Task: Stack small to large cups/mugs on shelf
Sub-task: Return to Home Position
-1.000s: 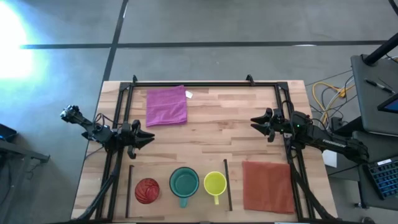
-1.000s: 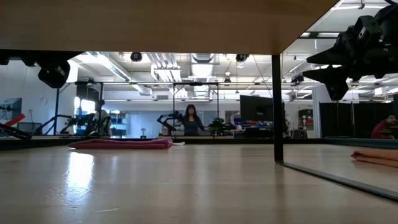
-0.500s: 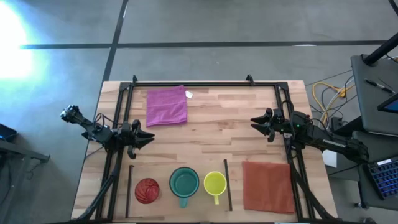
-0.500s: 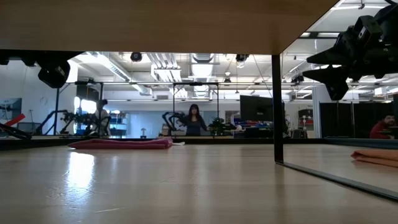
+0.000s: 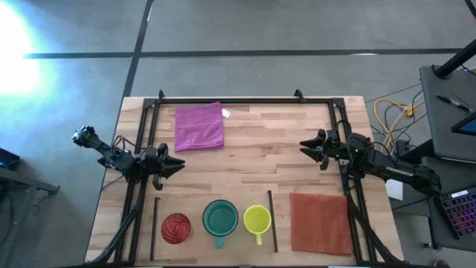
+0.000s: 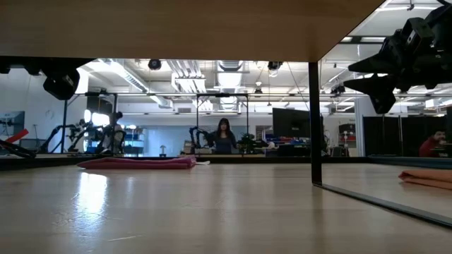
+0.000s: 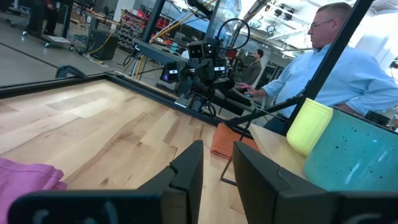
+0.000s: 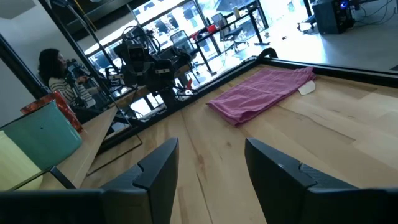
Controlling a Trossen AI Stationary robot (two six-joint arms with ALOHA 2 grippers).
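Pale wood-plank bench (image 5: 253,160) inside a black frame, grey floor around it; workshop room beyond, a person in a light blue shirt (image 7: 348,68) standing past the right edge.

Shelf (image 5: 197,205): raised wooden board at the near edge, bounded by two thin black strips, one left (image 5: 155,227), one right (image 5: 272,221). Three vessels in a row on it, all upright, mouths up.
- Left: red-orange round cup (image 5: 176,228), no handle seen, ribbed look inside. Clear gap to the next.
- Middle: teal mug (image 5: 220,219), widest rim of the three, dark speckles on its wall in the left wrist view, handle toward the near edge.
- Right: yellow mug (image 5: 257,219), narrower than the teal one, handle also toward the near edge. Just beside the teal mug; contact cannot be told.

Magenta cloth (image 5: 199,126), rumpled, far left of bench. Rust-brown square mat (image 5: 320,222), near right, outside the right strip.

Left pincer (image 5: 177,167): over the left side of the bench, far of the shelf, pointing right; fingers a little parted, grasping nothing.
Right pincer (image 5: 303,149): over the right side, pointing left; fingers partly open, released. Both well apart from the cups.
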